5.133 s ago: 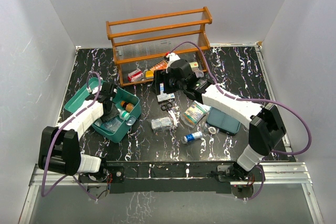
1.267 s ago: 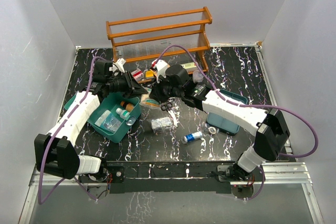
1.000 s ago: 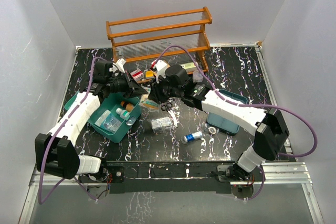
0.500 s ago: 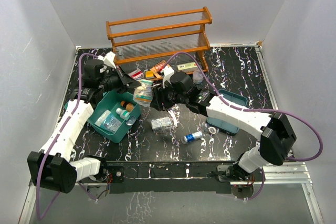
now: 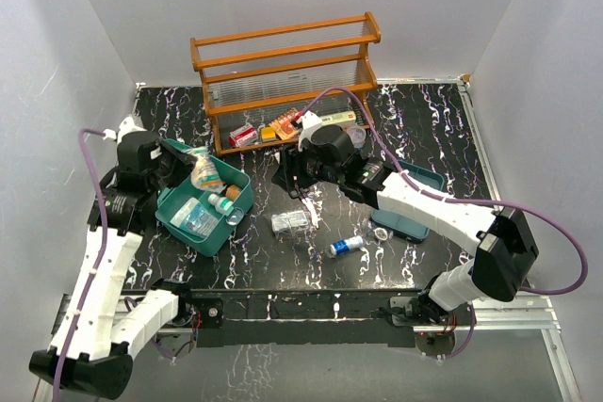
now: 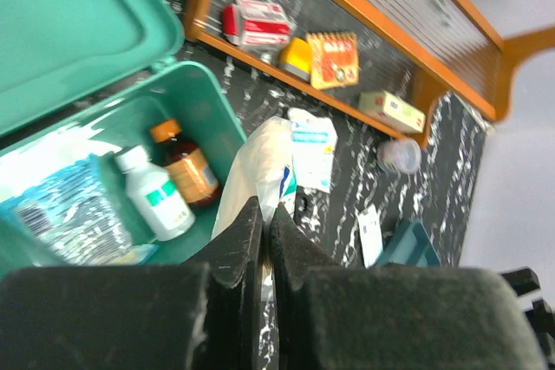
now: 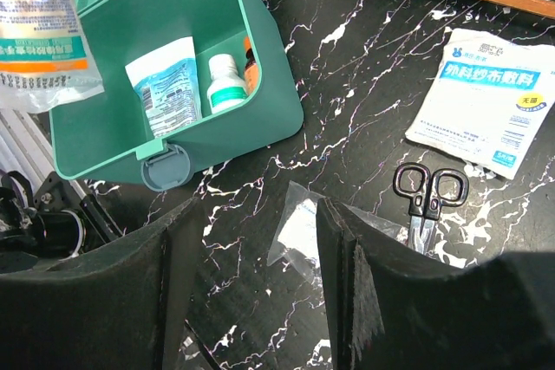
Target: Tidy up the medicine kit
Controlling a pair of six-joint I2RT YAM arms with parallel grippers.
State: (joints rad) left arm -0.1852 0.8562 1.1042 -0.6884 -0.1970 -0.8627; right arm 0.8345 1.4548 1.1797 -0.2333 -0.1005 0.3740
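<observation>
Left gripper (image 6: 263, 210): pinched shut on limp pouch (image 6: 260, 162), dangling over 12 o'clock rim of medicine kit (image 5: 212, 237), at 9 o'clock on table (image 5: 424, 120). Right gripper (image 7: 258, 214): jaws apart, empty. Risk: on release, pouch draping across rim or bottles (image 6: 156, 201), blocking lid (image 6: 69, 23).

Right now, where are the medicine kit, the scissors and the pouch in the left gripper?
medicine kit (image 7: 282, 101), right wrist view, outer side wall
scissors (image 7: 429, 201), right wrist view, where the handles meet
pouch (image 6: 251, 166), left wrist view, white body above the fingertips
</observation>
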